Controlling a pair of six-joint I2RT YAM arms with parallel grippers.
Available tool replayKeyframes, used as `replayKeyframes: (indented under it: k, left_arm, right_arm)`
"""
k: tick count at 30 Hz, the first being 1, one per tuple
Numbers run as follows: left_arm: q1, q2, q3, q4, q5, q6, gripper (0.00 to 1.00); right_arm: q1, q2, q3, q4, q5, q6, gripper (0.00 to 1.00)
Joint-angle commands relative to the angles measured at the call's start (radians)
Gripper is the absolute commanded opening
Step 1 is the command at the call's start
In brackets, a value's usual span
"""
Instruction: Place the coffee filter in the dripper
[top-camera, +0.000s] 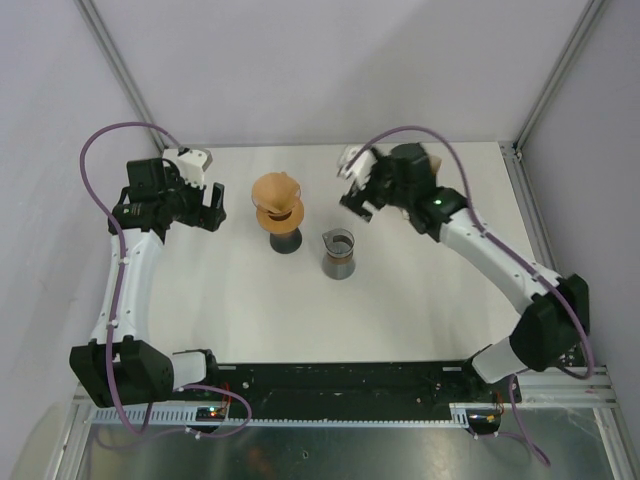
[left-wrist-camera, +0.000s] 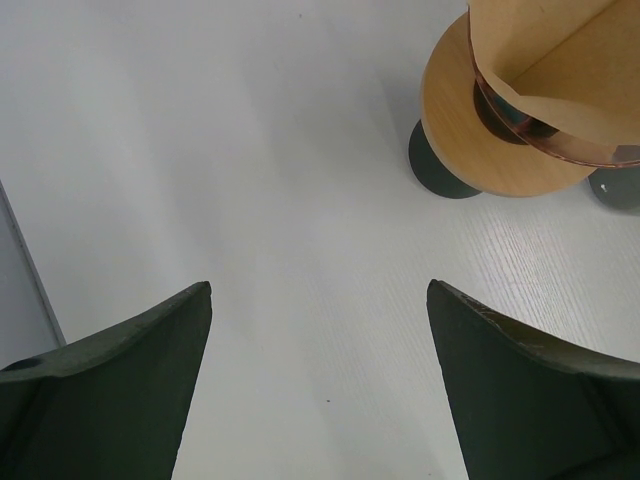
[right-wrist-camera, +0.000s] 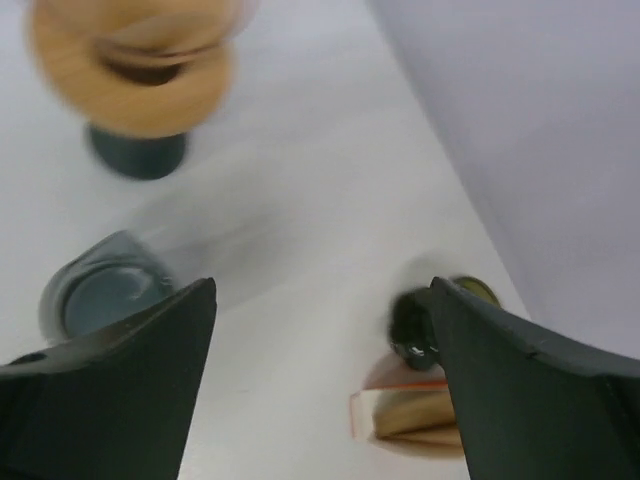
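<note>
Coffee filter (left-wrist-camera: 560, 60): brown paper cone, seated in the dripper (left-wrist-camera: 480, 140) at mid-table; placement apparently done.
Left gripper (top-camera: 213, 208): spread wide, empty, just left of the dripper.
Right gripper (top-camera: 352, 185): spread wide, empty, to its right.
Handling: a judgement only. Check the paper sits even and keep fingers off its rim.
Count: one filter in the dripper, one dripper, one glass server (top-camera: 338, 252), two grippers.

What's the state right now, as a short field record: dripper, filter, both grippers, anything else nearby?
dripper: upright
coffee filter: seated in dripper
left gripper: jaws open, empty, beside dripper
right gripper: jaws open, empty; view blurred
other: glass beaker beside dripper, not touching
task: looks done
</note>
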Motion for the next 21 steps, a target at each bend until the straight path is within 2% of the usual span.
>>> replayKeyframes:
  k: [1, 5, 6, 9, 11, 12, 15, 18, 21]
  left_arm:
    - [0.007, -0.011, 0.011, 0.030, 0.028, 0.015, 0.93]
    - [0.007, -0.012, 0.011, 0.030, 0.030, 0.015, 0.93]
    - [0.007, -0.011, 0.011, 0.031, 0.031, 0.014, 0.93]
    - [0.007, -0.013, 0.009, 0.031, 0.031, 0.013, 0.93]
    - [0.007, -0.013, 0.008, 0.031, 0.029, 0.013, 0.93]
    - [0.007, -0.013, 0.007, 0.030, 0.029, 0.013, 0.93]
    - [0.007, -0.012, 0.006, 0.031, 0.025, 0.015, 0.93]
    - [0.006, -0.006, 0.005, 0.030, 0.023, 0.015, 0.93]
    - [0.007, 0.003, 0.009, 0.030, 0.024, 0.013, 0.93]
  right_arm:
    - [-0.155, -0.121, -0.077, 0.407, -0.009, 0.338, 0.96]
    - [-0.253, -0.126, -0.110, 0.547, -0.026, 0.582, 0.99]
    - [-0.271, -0.118, -0.125, 0.584, -0.059, 0.630, 0.99]
    - [-0.358, -0.087, -0.172, 0.709, -0.297, 0.753, 0.99]
    - [-0.413, -0.060, -0.187, 0.760, -0.325, 0.826, 0.99]
    - [-0.422, -0.052, -0.189, 0.744, -0.297, 0.835, 0.99]
    - [-0.401, -0.013, -0.192, 0.654, -0.072, 0.772, 0.96]
    - [-0.367, 0.043, -0.191, 0.578, 0.216, 0.772, 0.85]
    - [-0.334, 0.111, -0.191, 0.515, 0.386, 0.783, 0.78]
